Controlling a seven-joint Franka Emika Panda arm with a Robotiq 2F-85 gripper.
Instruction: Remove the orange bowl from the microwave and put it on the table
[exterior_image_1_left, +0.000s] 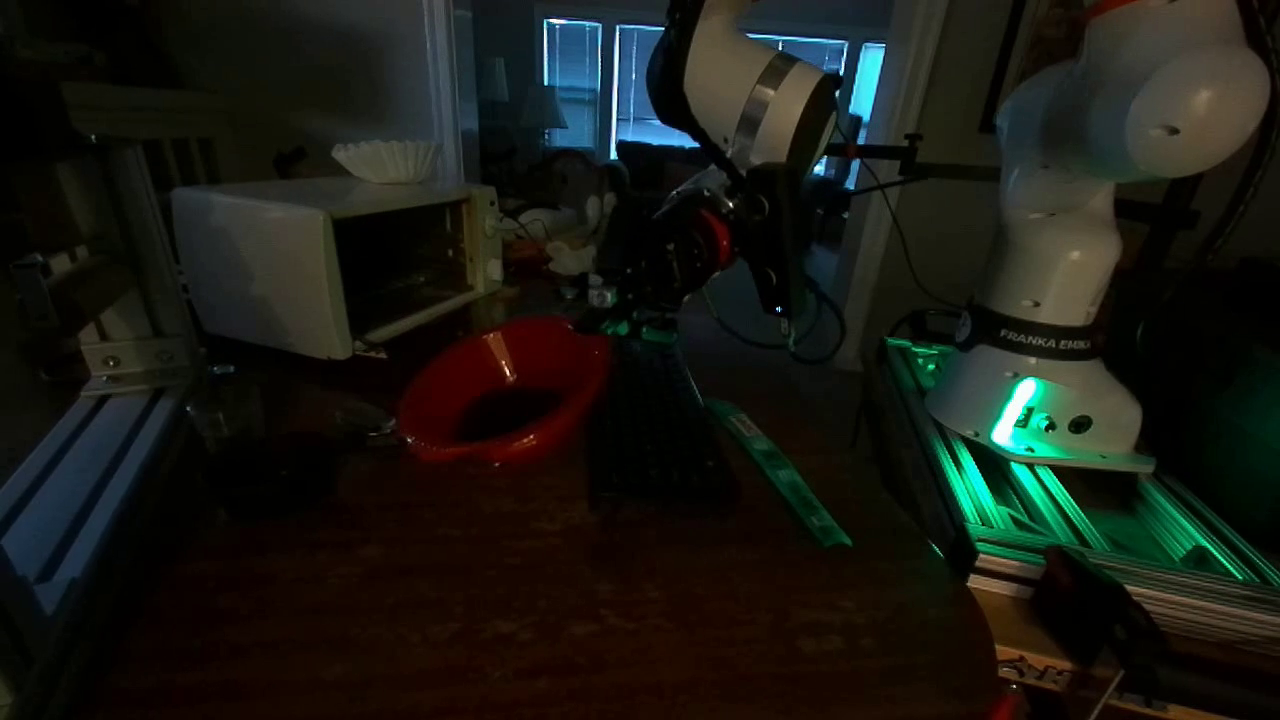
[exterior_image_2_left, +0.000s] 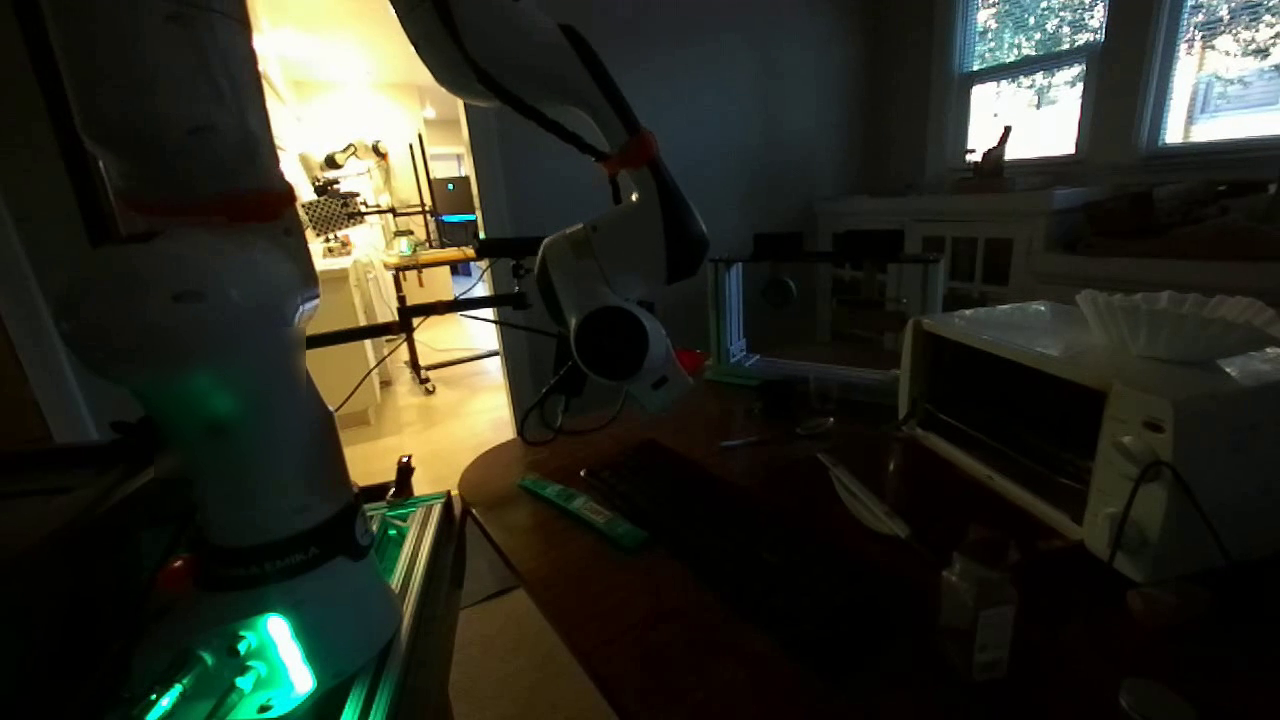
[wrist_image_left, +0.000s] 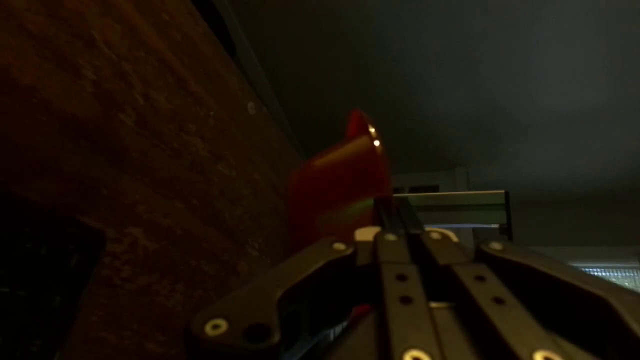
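The orange bowl (exterior_image_1_left: 500, 390) hangs tilted over the dark brown table (exterior_image_1_left: 560, 610), its opening turned to the camera. Its right rim is raised, and there my gripper (exterior_image_1_left: 608, 325) is shut on it. In the wrist view the orange wall of the bowl (wrist_image_left: 340, 190) runs up to the closed fingertips of the gripper (wrist_image_left: 395, 202). Whether the bowl's lower edge touches the table I cannot tell. In an exterior view only a sliver of the bowl (exterior_image_2_left: 690, 360) shows behind the wrist. The white microwave (exterior_image_1_left: 255, 265) has its front open to a dark cavity.
A black keyboard (exterior_image_1_left: 655, 425) and a green strip (exterior_image_1_left: 785, 475) lie right of the bowl. A white fluted bowl (exterior_image_1_left: 388, 160) tops the microwave. A spoon (exterior_image_2_left: 815, 427), a pale flat piece (exterior_image_2_left: 865, 500) and a clear jar (exterior_image_2_left: 980, 605) are on the table.
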